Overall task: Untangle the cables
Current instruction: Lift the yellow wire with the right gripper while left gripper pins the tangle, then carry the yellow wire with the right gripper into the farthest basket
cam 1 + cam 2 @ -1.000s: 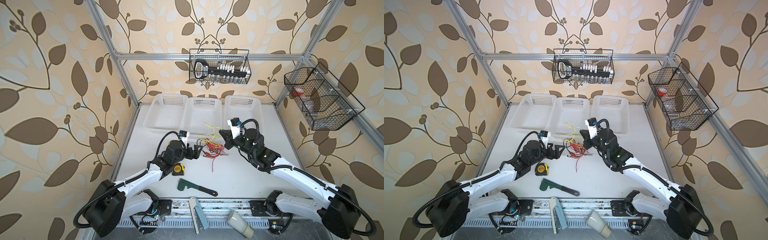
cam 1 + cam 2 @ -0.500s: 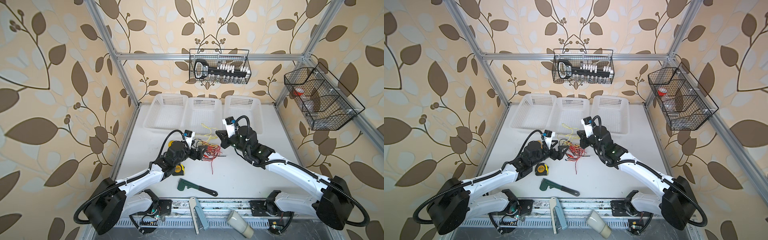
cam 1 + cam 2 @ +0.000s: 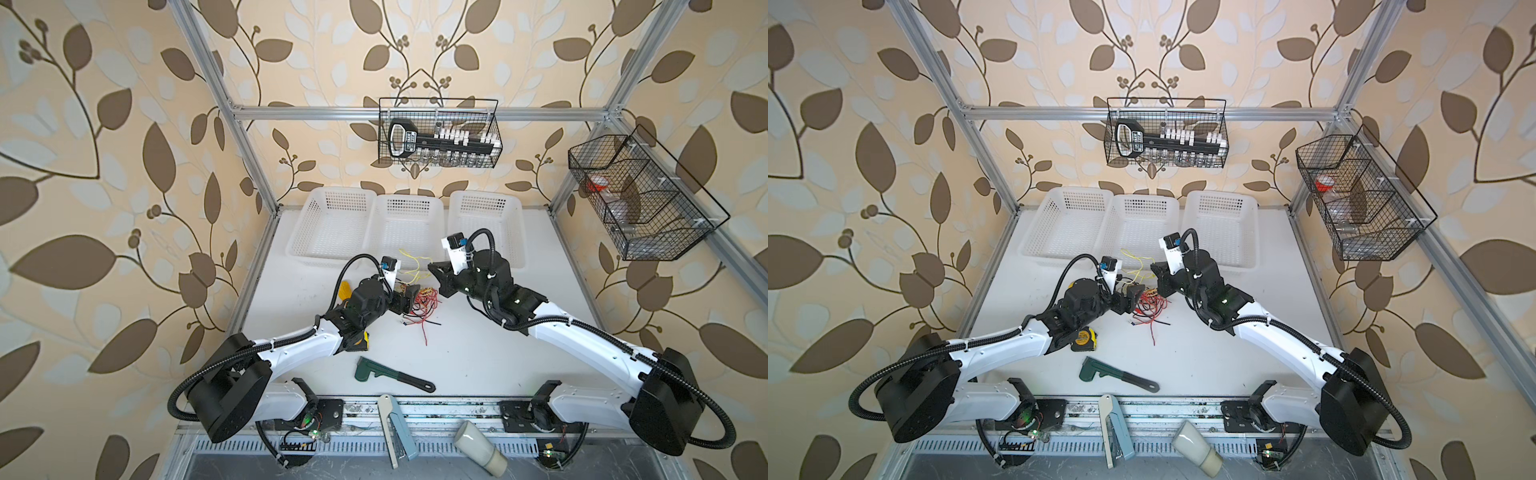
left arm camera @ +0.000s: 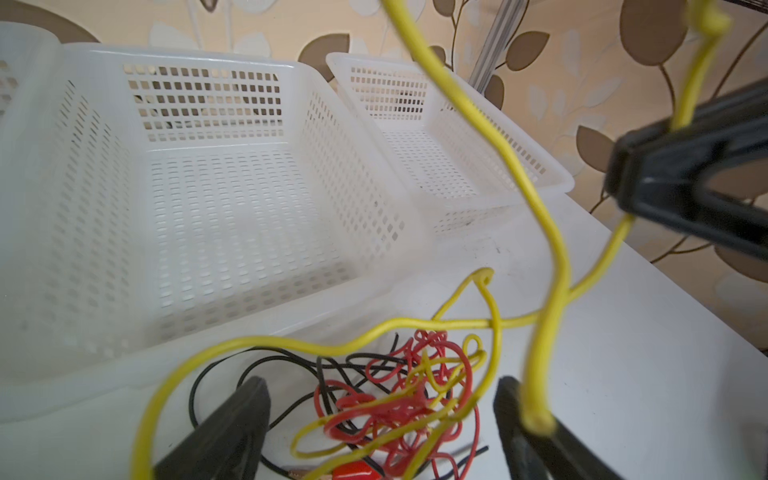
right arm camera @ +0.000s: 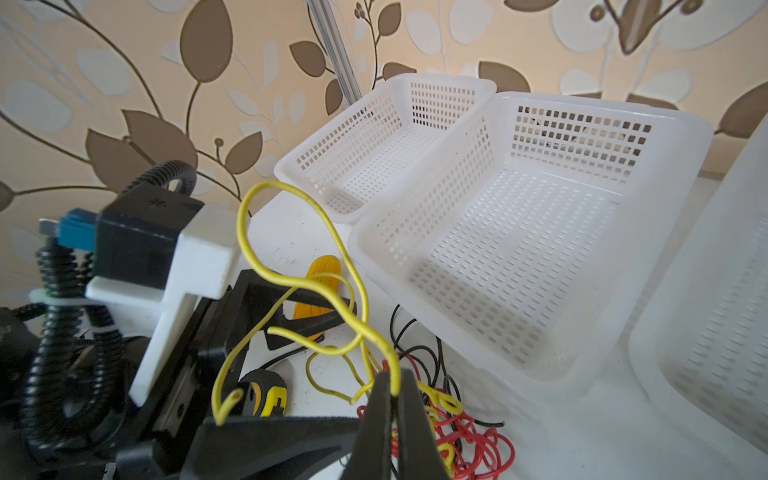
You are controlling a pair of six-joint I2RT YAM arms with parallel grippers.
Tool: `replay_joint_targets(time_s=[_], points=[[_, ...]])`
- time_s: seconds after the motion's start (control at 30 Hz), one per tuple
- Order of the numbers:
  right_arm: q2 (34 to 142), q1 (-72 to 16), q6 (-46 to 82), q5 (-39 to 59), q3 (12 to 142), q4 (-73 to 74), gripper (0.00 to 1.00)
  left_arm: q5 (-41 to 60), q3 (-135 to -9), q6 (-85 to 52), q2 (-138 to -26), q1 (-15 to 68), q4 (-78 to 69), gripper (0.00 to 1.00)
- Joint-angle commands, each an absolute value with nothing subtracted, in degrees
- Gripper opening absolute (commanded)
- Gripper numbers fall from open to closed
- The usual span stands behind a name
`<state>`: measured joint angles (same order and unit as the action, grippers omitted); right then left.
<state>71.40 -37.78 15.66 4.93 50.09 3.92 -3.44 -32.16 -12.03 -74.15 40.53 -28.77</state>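
Observation:
The cables (image 3: 423, 302) (image 3: 1149, 304) lie as a tangle of red, black and yellow wires on the white table, in front of the middle basket. My left gripper (image 3: 412, 300) (image 4: 380, 399) is open, with one finger on each side of the red and yellow knot (image 4: 399, 399). One free yellow end (image 4: 538, 417) rests against its finger. My right gripper (image 3: 432, 270) (image 5: 391, 380) is shut on the yellow cable (image 5: 316, 286) and holds it above the tangle, so the cable loops up in the air. The same grip shows in the left wrist view (image 4: 631, 178).
Three white plastic baskets (image 3: 303, 232) (image 3: 409, 199) (image 3: 517, 232) stand along the back. A yellow tape measure (image 3: 1086, 336) sits under the left arm. A green pipe wrench (image 3: 390, 374) lies nearer the front. Black wire baskets (image 3: 438, 133) (image 3: 640, 199) hang on the walls.
My left gripper has moved up to the tangle and its jaws have narrowed a little. My right gripper has barely moved with the yellow cable.

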Motion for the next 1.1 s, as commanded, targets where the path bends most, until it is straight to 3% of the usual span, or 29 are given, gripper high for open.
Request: replay_joint_targets(time_s=[0.0, 0.13, 0.4, 0.43, 1.07], points=[[71.0, -38.2, 16.4, 7.1, 51.4, 4.4, 0.0, -5.0, -34.2, -11.3, -75.4, 40.8, -32.5, 0.79], [71.1, -38.2, 16.4, 7.6, 51.3, 4.3, 0.0, -2.0, -35.8, -11.8, -77.4, 40.8, -31.9, 0.6], [71.9, -38.2, 17.0, 5.0, 50.6, 4.2, 0.0, -0.6, -36.9, -13.3, -77.9, 40.9, -30.4, 0.04], [72.3, -38.1, 17.2, 4.6, 50.6, 4.2, 0.0, -0.6, -36.9, -13.5, -77.7, 40.8, -30.4, 0.0], [79.8, -35.3, 25.9, -1.8, 44.8, 7.5, 0.0, 3.1, -35.6, -15.3, -73.4, 40.8, -28.5, 0.0]])
